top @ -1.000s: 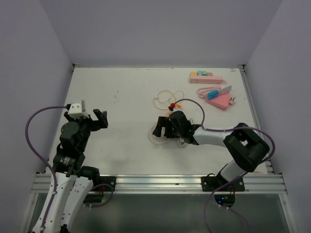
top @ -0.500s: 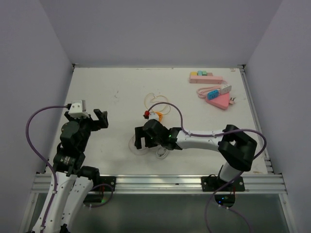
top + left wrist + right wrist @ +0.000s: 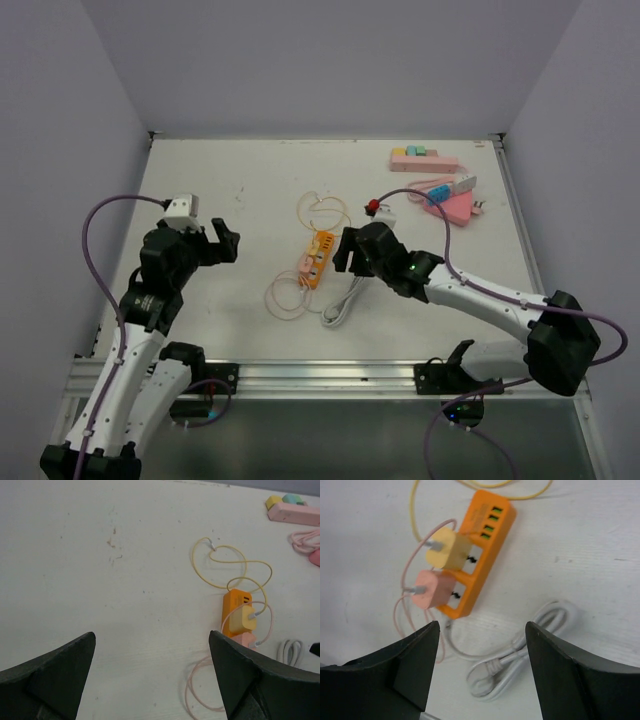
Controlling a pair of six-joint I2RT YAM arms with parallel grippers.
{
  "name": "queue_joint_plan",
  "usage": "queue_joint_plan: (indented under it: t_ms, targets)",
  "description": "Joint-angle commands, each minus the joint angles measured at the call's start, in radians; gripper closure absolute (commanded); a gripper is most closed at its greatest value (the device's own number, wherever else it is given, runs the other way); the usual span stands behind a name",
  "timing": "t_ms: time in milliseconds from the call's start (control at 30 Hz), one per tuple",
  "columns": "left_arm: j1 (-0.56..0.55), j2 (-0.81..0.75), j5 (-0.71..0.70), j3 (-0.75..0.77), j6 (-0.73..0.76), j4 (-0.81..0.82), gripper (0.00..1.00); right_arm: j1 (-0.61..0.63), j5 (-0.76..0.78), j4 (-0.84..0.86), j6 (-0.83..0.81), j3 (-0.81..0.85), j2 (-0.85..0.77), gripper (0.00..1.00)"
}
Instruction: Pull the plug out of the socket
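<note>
We take the open right gripper (image 3: pixel 482 675) to hang near the socket strip (image 3: pixel 492 530), sizing up yellow plug (image 3: pixel 451 550) or pink plug (image 3: pixel 434 587) (left gripper (image 3: pixel 150 680) open, idle).

The socket strip (image 3: pixel 482 555) is orange, with 4 green ports (image 3: pixel 491 524) and black zigzag marks (image 3: pixel 470 560) on white faces. The yellow plug (image 3: pixel 451 551) carries a yellow cable; the pink plug (image 3: pixel 434 589) sits beside it. The yellow cable (image 3: pixel 193 556) loops nearby. The coiled cord (image 3: pixel 520 650) is white, the table (image 3: pixel 230 190) off-white with dark specks.
</note>
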Motion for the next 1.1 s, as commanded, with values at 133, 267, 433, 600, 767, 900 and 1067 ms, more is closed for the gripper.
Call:
queue_joint_plan:
  t_ms: [133, 267, 433, 600, 767, 900, 1067]
  targets:
    - [-0.024, 0.168, 0.164, 0.111, -0.058, -0.063, 0.01, -0.195, -0.194, 0.126, -0.004, -0.025, 0.055, 0.33]
    - [-0.126, 0.226, 0.125, 0.118, -0.121, -0.058, 0.01, -0.249, -0.311, 0.262, 0.019, -0.017, 0.162, 0.42]
    - [-0.321, 0.308, -0.005, 0.13, -0.173, -0.047, 0.02, -0.277, -0.437, 0.373, 0.059, -0.011, 0.306, 0.55]
    - [-0.461, 0.401, -0.125, 0.172, -0.21, -0.018, 0.06, -0.278, -0.483, 0.468, 0.096, -0.013, 0.371, 0.58]
    - [-0.594, 0.55, -0.267, 0.229, -0.215, -0.009, 0.11, -0.278, -0.494, 0.522, 0.125, -0.01, 0.411, 0.57]
    - [-0.63, 0.636, -0.293, 0.271, -0.21, 0.002, 0.14, -0.277, -0.489, 0.528, 0.131, -0.006, 0.443, 0.56]
    - [-0.666, 0.728, -0.344, 0.292, -0.198, 0.011, 0.15, -0.277, -0.51, 0.569, 0.145, -0.04, 0.48, 0.56]
